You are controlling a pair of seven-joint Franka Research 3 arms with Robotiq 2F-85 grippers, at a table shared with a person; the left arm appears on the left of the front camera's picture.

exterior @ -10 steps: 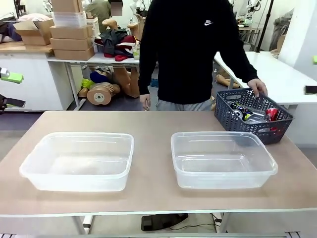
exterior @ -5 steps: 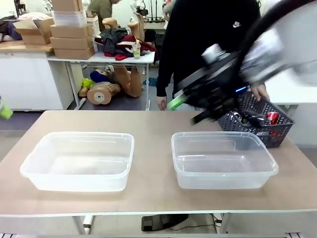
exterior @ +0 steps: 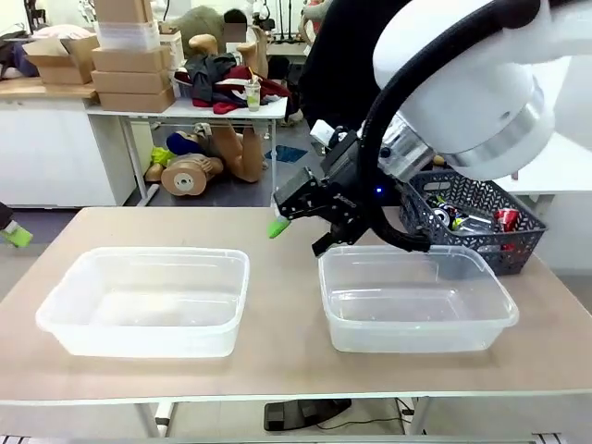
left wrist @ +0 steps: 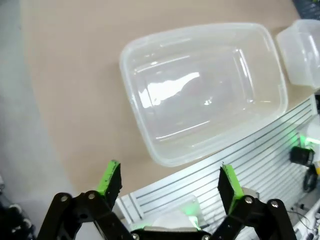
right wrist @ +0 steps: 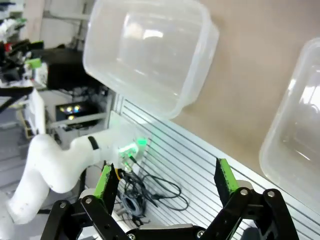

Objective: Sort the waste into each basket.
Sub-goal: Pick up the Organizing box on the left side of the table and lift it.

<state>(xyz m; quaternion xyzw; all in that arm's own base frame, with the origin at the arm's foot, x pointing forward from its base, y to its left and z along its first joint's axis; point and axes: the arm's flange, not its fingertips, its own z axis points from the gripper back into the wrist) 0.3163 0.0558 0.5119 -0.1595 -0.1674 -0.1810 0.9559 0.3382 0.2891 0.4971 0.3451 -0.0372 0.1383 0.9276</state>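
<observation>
Across the table in the front view, two clear tubs sit side by side, openings up, each w/ its long axis running left-right along the near edge: left tub (exterior: 148, 301) and right tub (exterior: 416, 296), apart, w/ bare table (exterior: 287, 305) btwn them. The waste is at the far right in a dark grey lattice basket (exterior: 518, 242) just behind the right tub: a red can (exterior: 506, 217) and silver cans (exterior: 456, 215), jumbled. Can't tell which way their long axes run. The right arm (exterior: 462, 83) comes in from upper right, big in frame. The right gripper (exterior: 301, 236) hangs over the table by the right tub's far-left corner, fingers pointing left & down, jaws spread, nothing in them. A person in a black top (exterior: 338, 74) stands behind the arm.

Left wrist view: left gripper (left wrist: 170, 180) released, green pads (left wrist: 110, 177) wide apart, nothing btwn. Beyond them is the left tub (left wrist: 205, 90), long axis approx picture left-right, slightly tilted. The right tub's corner (left wrist: 302, 55) shows top right, and a ribbed metal frame (left wrist: 260, 155) runs along the table edge.

Right wrist view: right gripper (right wrist: 165, 180) also wide open, gripping nothing. The left tub (right wrist: 150, 50) is up top, the right tub (right wrist: 295, 135) at the right edge, w/ tabletop btwn them. The white left arm (right wrist: 45, 170) is lower left.
</observation>
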